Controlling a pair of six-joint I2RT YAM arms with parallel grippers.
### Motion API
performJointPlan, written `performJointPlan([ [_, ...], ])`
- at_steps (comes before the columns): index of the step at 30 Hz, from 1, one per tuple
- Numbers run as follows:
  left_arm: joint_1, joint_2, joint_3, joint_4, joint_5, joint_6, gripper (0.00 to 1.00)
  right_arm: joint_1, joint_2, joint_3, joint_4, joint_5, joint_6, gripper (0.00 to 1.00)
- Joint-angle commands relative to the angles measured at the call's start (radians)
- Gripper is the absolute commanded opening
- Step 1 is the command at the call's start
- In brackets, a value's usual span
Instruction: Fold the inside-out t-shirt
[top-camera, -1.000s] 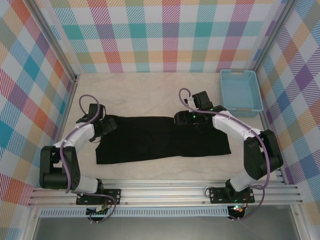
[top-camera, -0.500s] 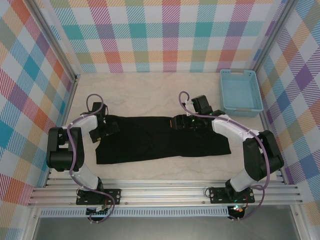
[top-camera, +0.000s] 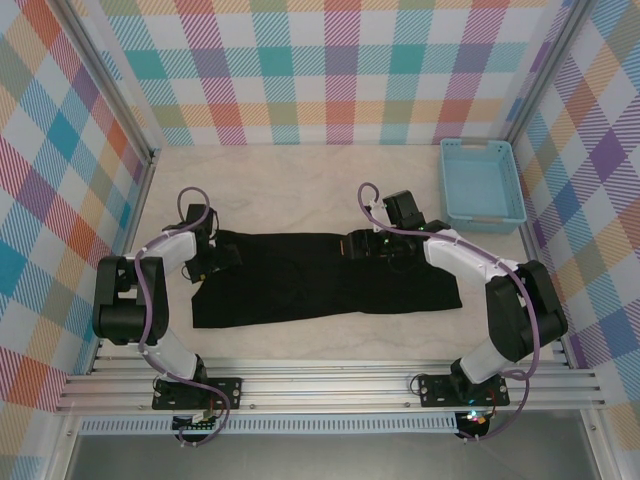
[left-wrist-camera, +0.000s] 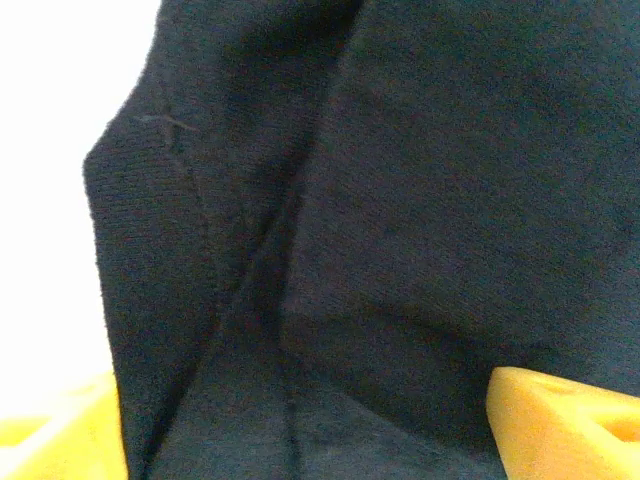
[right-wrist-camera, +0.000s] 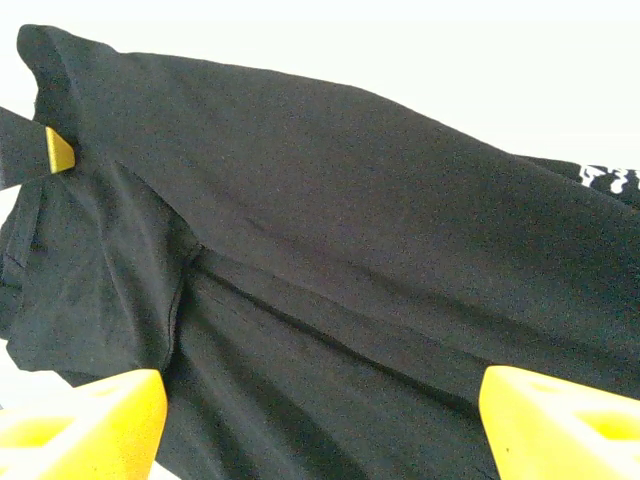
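The inside-out t-shirt (top-camera: 330, 280) lies flat as a wide black band across the middle of the table. My left gripper (top-camera: 214, 259) is low over its left end. In the left wrist view black cloth (left-wrist-camera: 400, 200) lies under that gripper (left-wrist-camera: 310, 430), and its yellow fingertips (left-wrist-camera: 560, 420) stand wide apart, open. My right gripper (top-camera: 360, 243) hovers at the shirt's upper edge near the centre. In the right wrist view it (right-wrist-camera: 325, 420) is open over creased cloth (right-wrist-camera: 350, 240), with a small yellow patch (right-wrist-camera: 58, 150) at the shirt's far end.
A light-blue plastic basket (top-camera: 484, 222) stands at the back right, just beyond the right arm's elbow. Bare wooden table (top-camera: 300, 190) stretches behind the shirt, and a narrow strip lies in front of it. Checked walls close in the sides and back.
The left arm has drawn its elbow up and back, its gripper settling lower onto the shirt's left end with jaws slightly narrower. The right gripper has shifted a little left and down.
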Motion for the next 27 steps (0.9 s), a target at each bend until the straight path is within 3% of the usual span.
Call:
performJointPlan([
  [1, -0.046, -0.009, -0.040, 0.067, 0.238, -0.006, 0.84, 0.001, 0.007, 0.019, -0.010, -0.015, 0.012, 0.82],
  [8, -0.048, -0.010, -0.062, 0.091, 0.270, -0.012, 0.78, 0.003, 0.007, 0.020, -0.013, -0.015, 0.018, 0.81],
  [19, -0.087, -0.020, -0.104, 0.133, 0.319, -0.027, 0.49, 0.004, 0.016, 0.020, -0.016, -0.006, 0.018, 0.81],
  [27, -0.110, -0.015, -0.114, 0.166, 0.352, -0.040, 0.35, 0.005, 0.024, 0.025, -0.019, 0.001, 0.015, 0.81],
])
